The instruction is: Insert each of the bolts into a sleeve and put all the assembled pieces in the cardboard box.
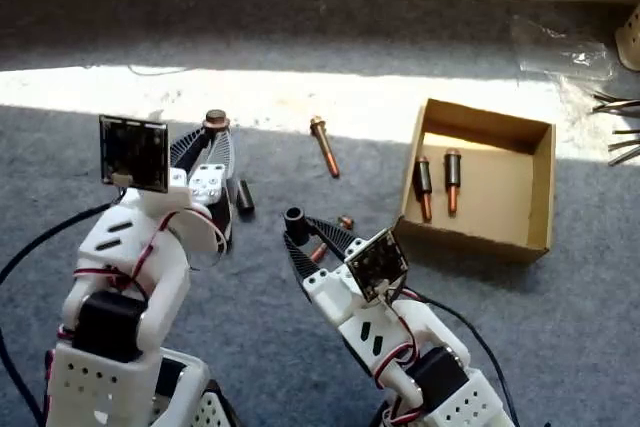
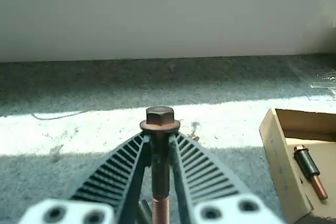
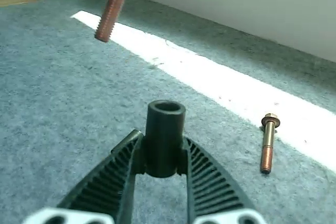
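Observation:
My left gripper (image 1: 213, 139) is shut on a copper bolt (image 1: 215, 123), held head-up above the grey carpet; in the left wrist view the bolt (image 2: 159, 129) stands between the closed fingers of the left gripper (image 2: 159, 139). My right gripper (image 1: 298, 230) is shut on a black sleeve (image 1: 295, 217), whose open end faces up in the right wrist view (image 3: 165, 132). The bolt's threaded end (image 3: 111, 14) hangs some way off from that sleeve. The cardboard box (image 1: 530, 187) at the right holds two assembled pieces (image 1: 423, 187) (image 1: 452, 179).
A loose bolt (image 1: 323, 145) lies on the sunlit strip between the arms and the box. A spare black sleeve (image 1: 244, 195) lies beside the left arm, and another bolt (image 1: 338, 229) lies under the right gripper. A plastic bag (image 1: 560, 47) and metal tools (image 1: 615, 127) sit at the far right.

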You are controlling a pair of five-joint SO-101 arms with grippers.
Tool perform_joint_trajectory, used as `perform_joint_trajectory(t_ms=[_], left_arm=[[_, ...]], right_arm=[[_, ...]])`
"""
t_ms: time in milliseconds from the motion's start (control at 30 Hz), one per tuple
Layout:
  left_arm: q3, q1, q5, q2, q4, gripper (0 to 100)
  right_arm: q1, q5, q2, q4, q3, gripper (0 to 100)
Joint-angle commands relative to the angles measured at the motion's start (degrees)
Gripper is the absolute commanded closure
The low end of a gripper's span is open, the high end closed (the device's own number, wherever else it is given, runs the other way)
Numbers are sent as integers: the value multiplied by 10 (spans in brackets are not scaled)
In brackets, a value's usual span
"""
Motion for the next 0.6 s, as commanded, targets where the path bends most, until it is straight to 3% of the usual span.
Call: perform_joint_trajectory(t_ms=[0, 300, 433, 567], left_arm=[[16, -1, -4, -95, -18, 992], [46, 89, -4, -233, -20, 992], [47, 103, -4, -260, -21, 992], [46, 105, 0, -265, -21, 992]], right_arm=[[-7, -1, -7, -38, 80, 994], [-8, 4, -7, -74, 80, 994], [-54, 72, -7, -81, 82, 994], [-97, 84, -7, -80, 82, 994]])
